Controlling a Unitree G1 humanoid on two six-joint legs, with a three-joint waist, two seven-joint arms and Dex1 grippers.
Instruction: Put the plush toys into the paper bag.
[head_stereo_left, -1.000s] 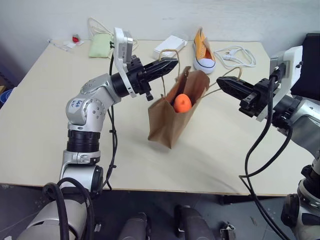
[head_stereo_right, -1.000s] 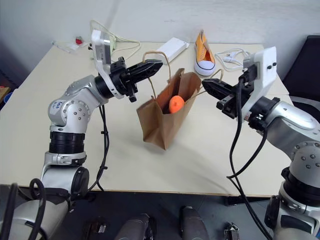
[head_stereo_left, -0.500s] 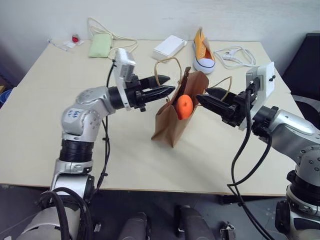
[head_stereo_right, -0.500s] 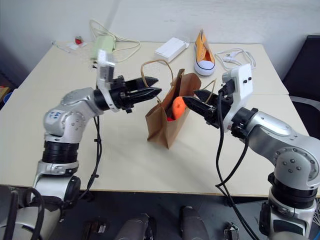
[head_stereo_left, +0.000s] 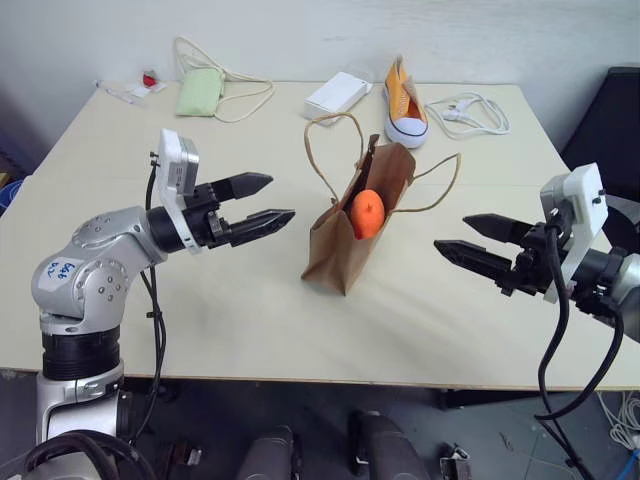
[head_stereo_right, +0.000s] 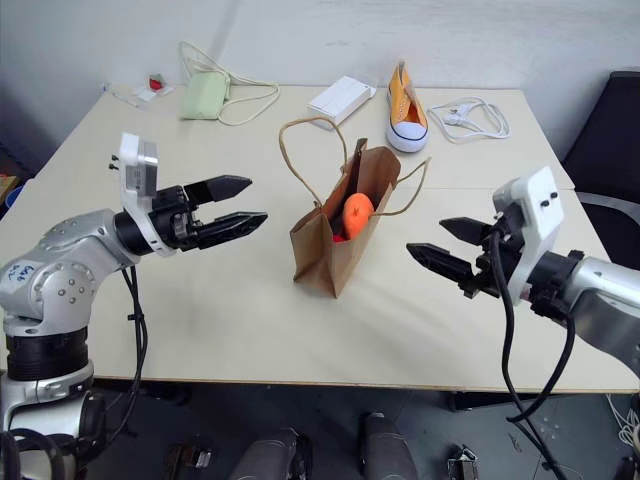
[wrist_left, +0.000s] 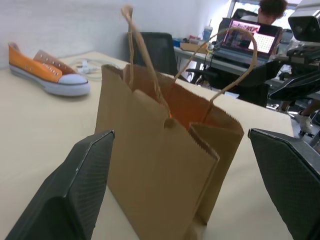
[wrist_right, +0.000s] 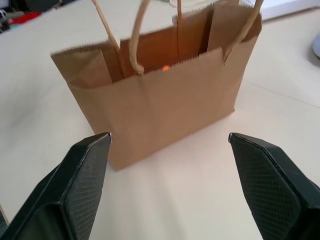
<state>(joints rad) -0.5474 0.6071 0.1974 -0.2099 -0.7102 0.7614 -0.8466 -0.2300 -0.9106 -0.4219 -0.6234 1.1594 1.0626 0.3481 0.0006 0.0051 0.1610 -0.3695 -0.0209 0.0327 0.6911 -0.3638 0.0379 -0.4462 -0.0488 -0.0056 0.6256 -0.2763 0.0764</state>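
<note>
Brown kraft paper forms the paper bag (head_stereo_left: 350, 235), which is seen standing upright on the pale desk (head_stereo_left: 250, 330), its mouth open and its two looped handles raised. An orange plush toy (head_stereo_left: 367, 213) is seen resting high in the mouth, and a sliver of red, probably the second toy, is glimpsed beside it in the right eye view (head_stereo_right: 338, 237). The left claw (head_stereo_left: 262, 203) is held apart from the bag with its fingers spread and nothing gripped; the right claw (head_stereo_left: 478, 243) is likewise parted and empty, well clear on the other side. The task is judged nearly complete. A risk is seen in the light, unsupported bag: it could be tipped by a brush from either claw or a snagged handle, and the orange toy could be spilled back onto the desk.
</note>
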